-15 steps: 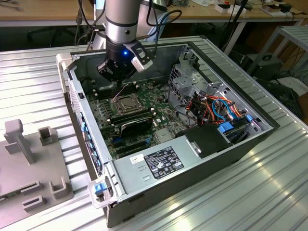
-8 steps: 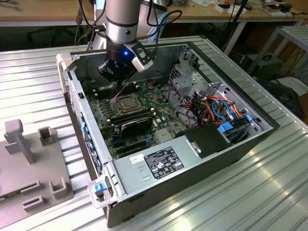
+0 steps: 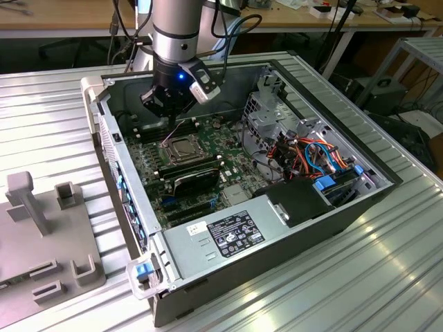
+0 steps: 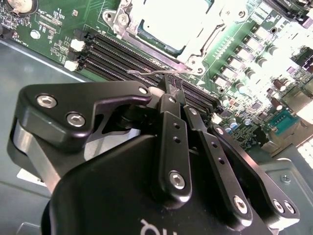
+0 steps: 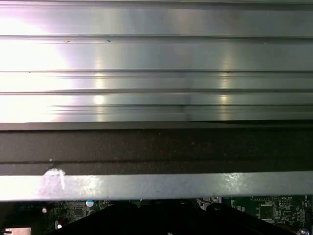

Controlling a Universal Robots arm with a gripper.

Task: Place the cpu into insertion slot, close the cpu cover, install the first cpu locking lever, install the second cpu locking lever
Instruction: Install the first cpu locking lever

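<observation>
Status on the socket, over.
Gripper shut, tips at a locking lever. CPU cover down over CPU. Memory slots alongside.

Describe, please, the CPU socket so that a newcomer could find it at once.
Start at the open computer case and its green motherboard. Just below the claw in the exterior view sits the insertion slot, with the cpu cover over the chip. It is square and silver-framed, unlike the long black memory slots beside it.

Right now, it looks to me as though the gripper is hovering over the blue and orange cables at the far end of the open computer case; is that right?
Not quite. In the exterior view the gripper is inside the open computer case, but above the insertion slot on the green circuit board. The blue and orange cables lie well off toward the exterior view's right.
</observation>
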